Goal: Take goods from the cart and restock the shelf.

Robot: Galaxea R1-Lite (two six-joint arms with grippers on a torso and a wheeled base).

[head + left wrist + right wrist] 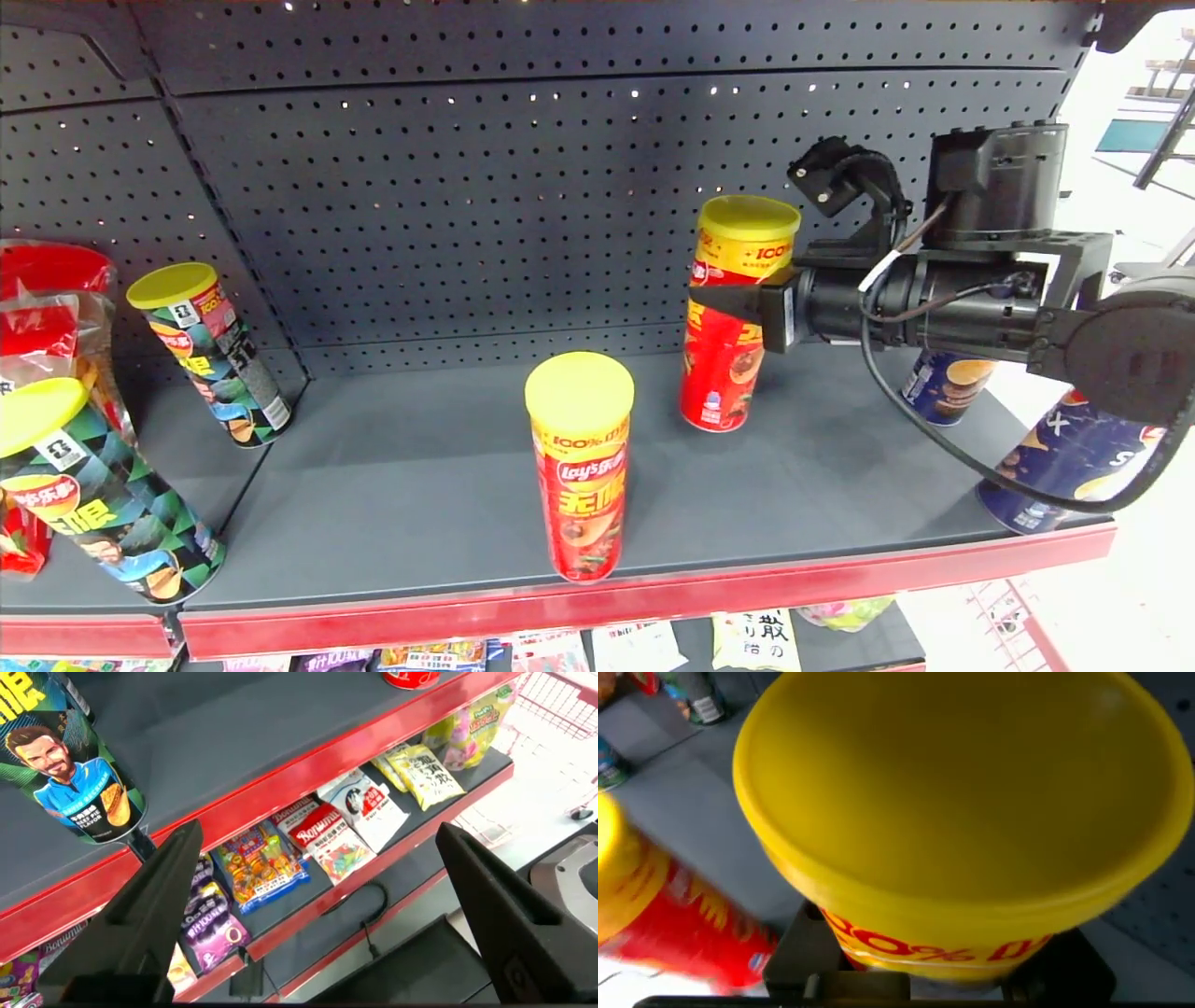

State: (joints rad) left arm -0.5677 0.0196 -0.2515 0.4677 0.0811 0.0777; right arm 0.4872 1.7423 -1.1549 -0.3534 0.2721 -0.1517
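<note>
A red chip can with a yellow lid is held above the grey shelf deck, leaning slightly. My right gripper is shut on its upper half from the right side. In the right wrist view its yellow lid sits close above the fingers. A second red can stands upright near the shelf's red front edge, also seen lower down as the second red can. My left gripper hangs open in front of the lower shelves, holding nothing.
Two black-and-green cans lean at the left, one seen as. Blue cans sit at the right under my arm. Snack bags fill the lower shelf. A red wire cart stands beside it.
</note>
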